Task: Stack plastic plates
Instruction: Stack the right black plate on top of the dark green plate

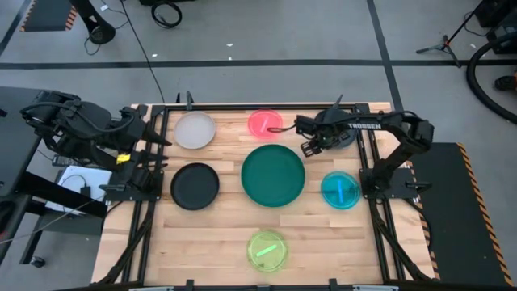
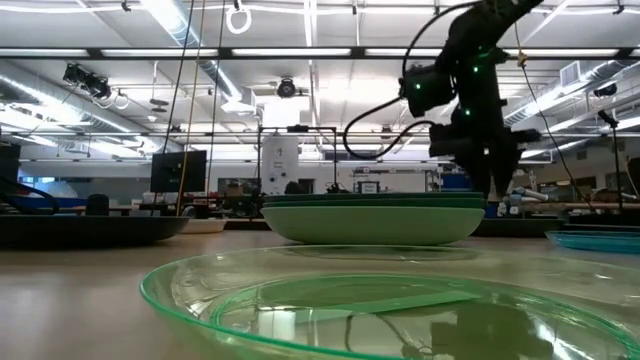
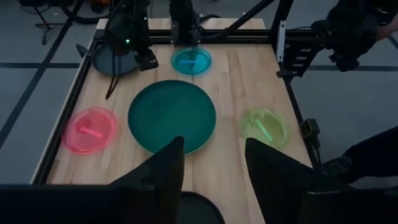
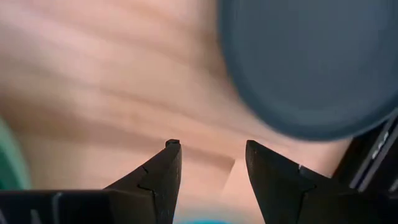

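The large green plates lie stacked at the table's middle; the low view shows dark rims over a lighter one. Around them rest a light grey plate, a pink one, a black one, a cyan one and a yellow-green one. A slate blue-grey plate lies mostly hidden under the right arm. My right gripper hangs open over bare wood beside that plate. My left gripper waits open at the table's left edge.
The table's dark frame rails run along its left and right edges. Bare wood shows between the plates and along the near edge. Cables and stands lie on the floor beyond the far edge.
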{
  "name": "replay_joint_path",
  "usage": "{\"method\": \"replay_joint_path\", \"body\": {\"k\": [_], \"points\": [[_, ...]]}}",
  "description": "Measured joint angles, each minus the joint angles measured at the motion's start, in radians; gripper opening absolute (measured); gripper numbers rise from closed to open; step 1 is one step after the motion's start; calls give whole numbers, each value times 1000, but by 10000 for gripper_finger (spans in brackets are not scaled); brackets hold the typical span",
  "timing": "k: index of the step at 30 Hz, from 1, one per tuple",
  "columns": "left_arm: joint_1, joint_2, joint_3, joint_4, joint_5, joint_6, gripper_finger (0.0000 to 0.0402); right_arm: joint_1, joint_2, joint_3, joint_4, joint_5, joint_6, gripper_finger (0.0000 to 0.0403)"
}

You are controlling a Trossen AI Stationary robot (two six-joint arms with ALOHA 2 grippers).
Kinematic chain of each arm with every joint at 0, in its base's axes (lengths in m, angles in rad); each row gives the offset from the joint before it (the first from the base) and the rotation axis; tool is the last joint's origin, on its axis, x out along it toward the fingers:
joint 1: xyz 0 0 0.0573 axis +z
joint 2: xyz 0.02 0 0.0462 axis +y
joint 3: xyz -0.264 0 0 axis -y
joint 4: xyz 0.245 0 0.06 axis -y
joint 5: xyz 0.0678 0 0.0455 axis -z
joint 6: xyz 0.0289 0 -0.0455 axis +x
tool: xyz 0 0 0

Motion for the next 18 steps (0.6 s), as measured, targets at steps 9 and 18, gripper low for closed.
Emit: {"method": "replay_joint_path", "body": {"k": [9,18], "points": [[0,0,0,0,-20,-8,176,-143,2,-40,201,0,-96,176],[0,4,1,2,-80,-53,176,-194,128,-56,270,-12,-192,172]]}}
